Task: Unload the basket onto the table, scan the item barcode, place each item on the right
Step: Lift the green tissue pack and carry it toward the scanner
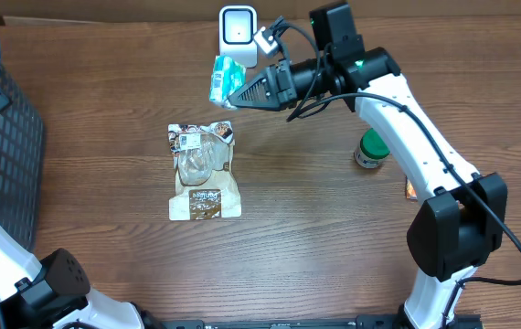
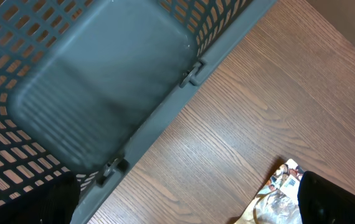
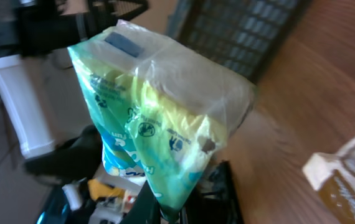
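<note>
R gripper (image 1: 235, 91) clamped tight on the green-blue packet (image 1: 223, 79) — held off the table, just beside the white scanner (image 1: 238, 26) at the far edge. L gripper (image 2: 184, 214) spread wide, holding nothing — hovers over the grey basket (image 2: 103, 81) rim. Snack pouch (image 1: 204, 174) lies flat mid-table.

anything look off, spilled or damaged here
Nothing stands out. The right jaws hold the packet up by the scanner. The pouch lies flat on the table, the can looks upright, and nothing has spilled.
</note>
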